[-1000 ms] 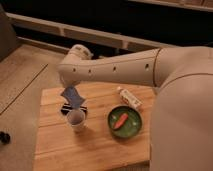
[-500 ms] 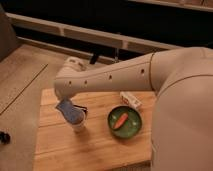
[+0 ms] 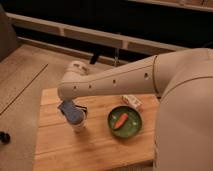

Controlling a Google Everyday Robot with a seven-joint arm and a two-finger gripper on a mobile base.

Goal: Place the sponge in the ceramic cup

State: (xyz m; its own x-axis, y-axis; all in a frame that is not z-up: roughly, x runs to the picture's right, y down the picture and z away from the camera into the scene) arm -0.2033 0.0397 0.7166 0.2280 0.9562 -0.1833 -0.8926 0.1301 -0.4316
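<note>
Camera view shows the gripper (image 3: 75,111), fingers pinching the sponge (image 3: 70,114), lower than a second ago, so the sponge now meets the mouth of the ceramic cup (image 3: 78,126) at 9 o'clock of the bowl (image 3: 132,130); probably only release remains.

Dark pincer (image 3: 81,108) above white cup (image 3: 78,126); blue sponge (image 3: 70,112); green bowl (image 3: 131,129).

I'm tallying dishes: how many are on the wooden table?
2. The ceramic cup sits left, under the gripper and sponge; the green bowl sits right. The arm may hide more.
</note>
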